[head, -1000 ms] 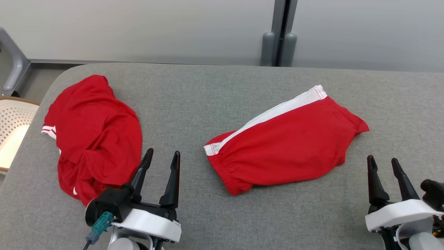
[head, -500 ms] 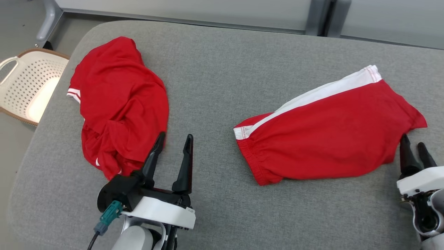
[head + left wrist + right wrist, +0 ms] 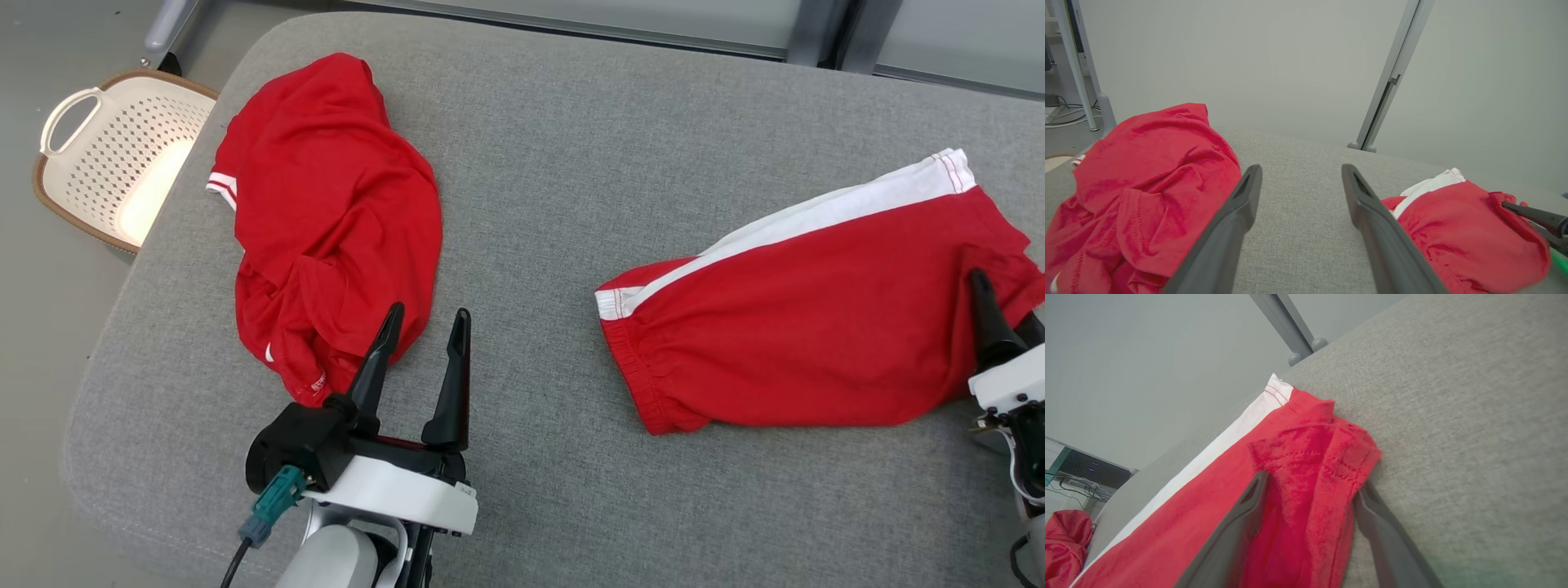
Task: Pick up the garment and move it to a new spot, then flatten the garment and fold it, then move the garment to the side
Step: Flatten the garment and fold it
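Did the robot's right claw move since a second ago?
Yes. The right claw went forward to the red shorts: before, it was off the cloth near their right end; now it stands open astride that edge.

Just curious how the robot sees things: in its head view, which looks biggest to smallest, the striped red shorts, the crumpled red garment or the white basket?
1. striped red shorts, even cropped at the picture's edge
2. crumpled red garment
3. white basket, farther off and partly hidden by the cushion, so less sure
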Tool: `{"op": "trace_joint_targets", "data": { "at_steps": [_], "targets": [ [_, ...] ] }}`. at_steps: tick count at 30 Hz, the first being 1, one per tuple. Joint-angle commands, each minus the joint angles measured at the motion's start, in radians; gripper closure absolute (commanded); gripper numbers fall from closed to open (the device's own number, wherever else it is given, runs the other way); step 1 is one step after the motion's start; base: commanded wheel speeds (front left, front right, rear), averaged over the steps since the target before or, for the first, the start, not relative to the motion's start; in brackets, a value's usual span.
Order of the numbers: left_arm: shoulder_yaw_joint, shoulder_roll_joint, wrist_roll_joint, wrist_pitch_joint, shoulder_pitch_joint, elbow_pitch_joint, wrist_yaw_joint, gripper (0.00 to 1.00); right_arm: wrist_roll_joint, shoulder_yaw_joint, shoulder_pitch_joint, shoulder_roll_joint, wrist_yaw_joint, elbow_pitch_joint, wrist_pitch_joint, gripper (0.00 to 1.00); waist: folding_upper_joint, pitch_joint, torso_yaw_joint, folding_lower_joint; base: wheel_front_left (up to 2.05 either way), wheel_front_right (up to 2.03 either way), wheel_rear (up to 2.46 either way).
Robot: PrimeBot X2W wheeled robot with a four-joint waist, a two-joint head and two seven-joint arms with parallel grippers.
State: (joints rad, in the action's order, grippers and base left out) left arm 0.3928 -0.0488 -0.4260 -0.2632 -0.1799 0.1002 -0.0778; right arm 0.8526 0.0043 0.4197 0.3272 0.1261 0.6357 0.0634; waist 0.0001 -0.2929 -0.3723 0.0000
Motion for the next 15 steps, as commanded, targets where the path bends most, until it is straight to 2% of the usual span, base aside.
{"op": "trace_joint_targets", "data": {
  "at_steps": [1, 8, 15],
  "targets": [
    [-0.002, -0.003, -0.004, -0.002, -0.010, 0.003, -0.002, 0.00, 0.029, 0.038, -0.007, -0.048, 0.008, 0.005, 0.022, 0.00, -0.0001, -0.001, -0.002, 0.0000, 0.00, 0.00, 0.00],
    [0.010, -0.003, 0.007, -0.002, -0.016, 0.011, 0.003, 0.00, 0.077, 0.087, -0.021, -0.034, 0.008, -0.034, 0.009, 0.00, -0.0001, 0.001, -0.001, 0.0000, 0.00, 0.00, 0.00],
    [0.014, -0.003, -0.005, -0.002, -0.018, 0.017, 0.005, 0.00, 0.069, 0.091, -0.009, -0.014, 0.006, 0.032, -0.014, 0.00, -0.0001, 0.002, 0.003, 0.0000, 0.00, 0.00, 0.00]
  ]
}}
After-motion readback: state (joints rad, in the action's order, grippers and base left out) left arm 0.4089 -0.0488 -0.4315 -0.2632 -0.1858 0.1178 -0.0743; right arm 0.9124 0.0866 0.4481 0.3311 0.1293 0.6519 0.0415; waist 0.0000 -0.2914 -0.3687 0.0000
